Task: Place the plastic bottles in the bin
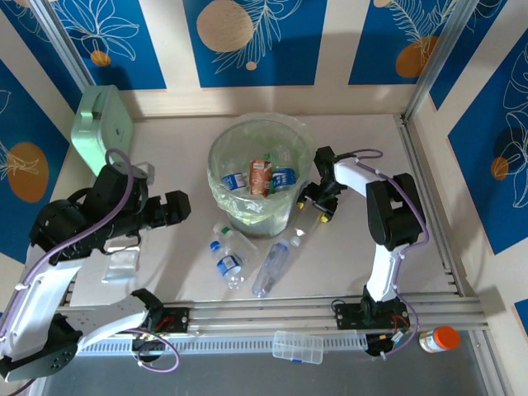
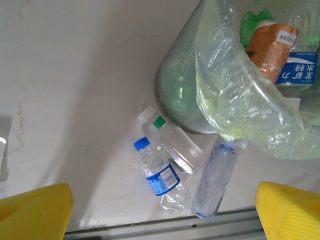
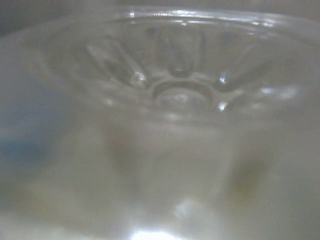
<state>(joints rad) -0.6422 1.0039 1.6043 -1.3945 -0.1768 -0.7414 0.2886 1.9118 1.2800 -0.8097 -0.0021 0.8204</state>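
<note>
Right wrist, clear bottle [image 3: 172, 95], ribbed base, blurred

Overhead, left wrist: bin [image 1: 221, 194] in common

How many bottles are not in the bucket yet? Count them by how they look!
Bottle with a blue label: 1
Clear bottles with no label, lying on the table: 2
Clear bottle right at the right claw, its bottom close to that claw's camera: 1
Total: 4
</note>
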